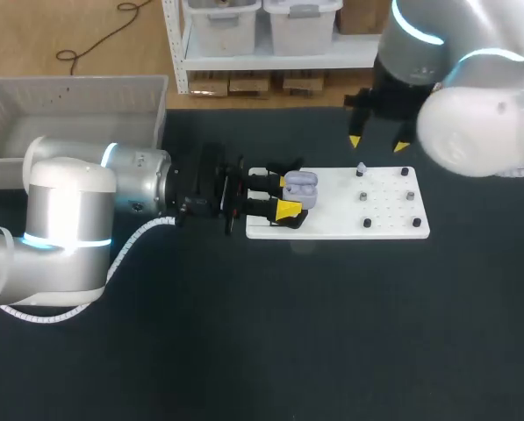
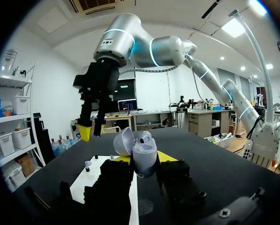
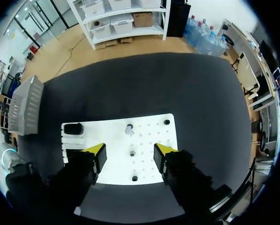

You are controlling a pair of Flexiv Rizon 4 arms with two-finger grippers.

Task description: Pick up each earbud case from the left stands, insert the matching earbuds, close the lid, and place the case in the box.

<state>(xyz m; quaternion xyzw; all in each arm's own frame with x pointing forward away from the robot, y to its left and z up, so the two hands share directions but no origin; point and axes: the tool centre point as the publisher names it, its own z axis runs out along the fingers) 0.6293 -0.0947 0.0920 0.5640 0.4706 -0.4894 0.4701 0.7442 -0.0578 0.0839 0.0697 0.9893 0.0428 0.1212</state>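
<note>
A lavender earbud case (image 1: 301,186) with its lid open is held over the left end of the white board (image 1: 393,230). My left gripper (image 1: 284,197) is shut on it from both sides. In the left wrist view the case (image 2: 140,152) sits between the yellow tips with its lid tilted back. A small pale earbud (image 1: 361,168) stands on a peg at the board's far middle. My right gripper (image 1: 377,143) hangs open above the board's far edge, nothing between its fingers. In the right wrist view the earbud (image 3: 129,130) lies just ahead of the right gripper (image 3: 130,152).
Several small dark pegs (image 1: 366,223) dot the board's right half. A black stand (image 3: 73,128) sits at the board's left end. A grey bin (image 1: 68,105) stands at the table's far left. The table is a dark mat (image 1: 314,333).
</note>
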